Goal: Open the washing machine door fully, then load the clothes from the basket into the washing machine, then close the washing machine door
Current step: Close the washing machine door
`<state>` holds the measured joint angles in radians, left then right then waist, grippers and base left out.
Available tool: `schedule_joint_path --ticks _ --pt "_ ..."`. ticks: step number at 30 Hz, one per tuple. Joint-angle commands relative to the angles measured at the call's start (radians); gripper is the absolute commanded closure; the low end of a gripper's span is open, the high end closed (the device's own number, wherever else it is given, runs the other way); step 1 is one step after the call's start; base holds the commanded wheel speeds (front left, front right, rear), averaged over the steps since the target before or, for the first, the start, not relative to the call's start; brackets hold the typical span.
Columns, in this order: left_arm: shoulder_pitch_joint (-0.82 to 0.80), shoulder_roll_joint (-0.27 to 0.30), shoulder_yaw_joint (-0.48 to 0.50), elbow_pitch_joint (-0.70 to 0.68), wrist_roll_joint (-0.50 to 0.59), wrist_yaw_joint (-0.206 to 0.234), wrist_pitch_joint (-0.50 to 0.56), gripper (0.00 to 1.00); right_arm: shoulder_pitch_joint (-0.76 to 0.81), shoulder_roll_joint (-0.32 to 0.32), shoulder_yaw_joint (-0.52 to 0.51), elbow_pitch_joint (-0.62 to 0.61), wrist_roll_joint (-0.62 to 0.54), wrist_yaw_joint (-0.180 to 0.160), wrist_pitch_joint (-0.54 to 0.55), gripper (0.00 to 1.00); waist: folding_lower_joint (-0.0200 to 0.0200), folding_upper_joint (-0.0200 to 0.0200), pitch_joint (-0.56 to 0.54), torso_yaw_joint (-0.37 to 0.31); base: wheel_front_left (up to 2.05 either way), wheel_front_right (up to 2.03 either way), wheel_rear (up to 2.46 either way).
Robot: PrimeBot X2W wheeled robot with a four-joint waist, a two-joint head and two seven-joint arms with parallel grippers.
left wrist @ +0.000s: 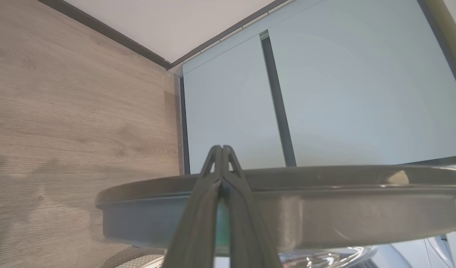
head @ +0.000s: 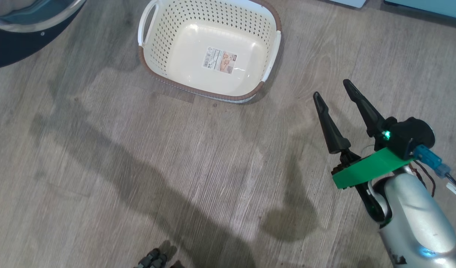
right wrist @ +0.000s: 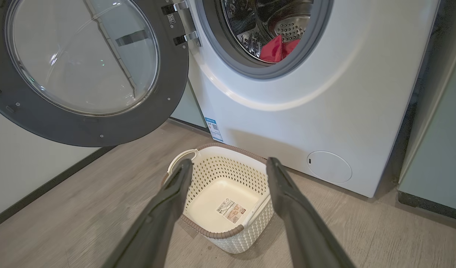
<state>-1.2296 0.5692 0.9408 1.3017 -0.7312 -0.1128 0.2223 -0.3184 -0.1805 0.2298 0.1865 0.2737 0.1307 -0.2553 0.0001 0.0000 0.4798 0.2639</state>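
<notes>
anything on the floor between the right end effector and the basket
Nothing: in the head view the stretch from the open right end effector to the basket is bare wood floor.

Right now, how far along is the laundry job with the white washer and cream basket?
Done: the black-rimmed round glass door stands wide open, the cream perforated basket is empty, and the red clothes lie in the steel drum of the white washer. In hand: the shut left gripper sits by the door's rim; the right gripper hangs open. Left: closing the door.
</notes>
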Motion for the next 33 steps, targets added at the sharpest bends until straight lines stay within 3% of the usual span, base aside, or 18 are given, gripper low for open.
schedule_joint_path --ticks 1,10,20,33 --pt "-0.003 0.05 -0.012 -0.028 -0.012 -0.013 0.037 1.0 0.002 0.015 0.025 -0.028 -0.007 0.0 -0.006 0.0 -0.0001 0.0 -0.002 0.003 0.0 0.0 0.0" --pt "-0.001 0.013 -0.023 -0.053 -0.071 -0.017 0.181 1.0 0.0 0.017 0.028 -0.018 -0.003 0.0 -0.006 0.0 -0.0001 0.0 -0.02 0.009 0.0 0.0 0.0" --pt "0.095 -0.074 -0.089 -0.232 -0.189 -0.018 0.398 1.0 0.007 0.036 0.033 -0.006 0.009 0.0 -0.006 0.0 -0.0001 0.0 -0.08 0.0 0.0 0.0 0.0" --pt "0.283 -0.169 -0.195 -0.433 -0.316 -0.018 0.583 1.0 0.027 0.064 0.035 0.003 0.025 0.0 -0.006 0.0 -0.0001 0.0 -0.159 -0.027 0.0 0.0 0.0"
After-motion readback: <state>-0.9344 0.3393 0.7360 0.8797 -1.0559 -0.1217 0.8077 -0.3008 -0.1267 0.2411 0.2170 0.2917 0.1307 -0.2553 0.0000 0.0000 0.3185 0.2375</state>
